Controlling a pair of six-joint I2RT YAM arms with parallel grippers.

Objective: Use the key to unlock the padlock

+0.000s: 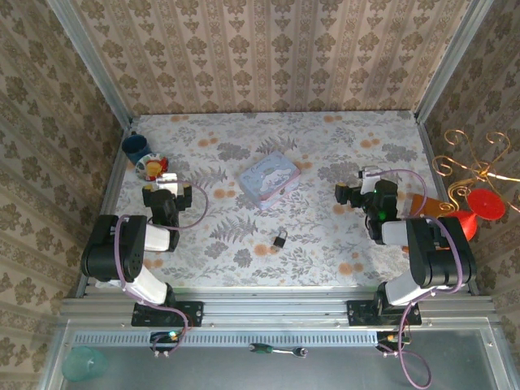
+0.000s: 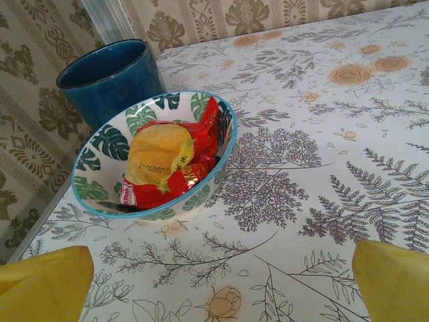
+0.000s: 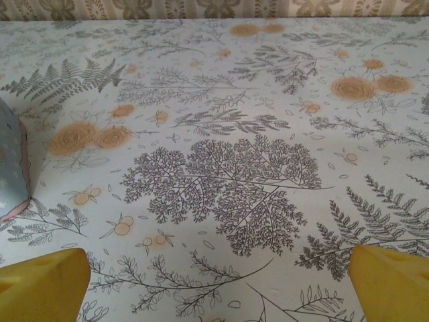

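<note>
The left gripper (image 2: 218,295) and right gripper (image 3: 218,287) both gape wide, holding nothing, above the floral tablecloth (image 1: 341,146). The padlock (image 1: 279,239) lies between them near the front edge. Patterned wallpaper (image 1: 268,57) encloses the table.

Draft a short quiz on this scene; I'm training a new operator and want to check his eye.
1. True or false: the padlock lies on the table with nothing gripping it.
2. What stands right beside the bowl of sweets? A) a blue cup B) a green bottle C) a book
3. Fill in: the jaws of the left arm and the right arm stand ___.
Key: 1 true; 2 A; 3 open.
</note>
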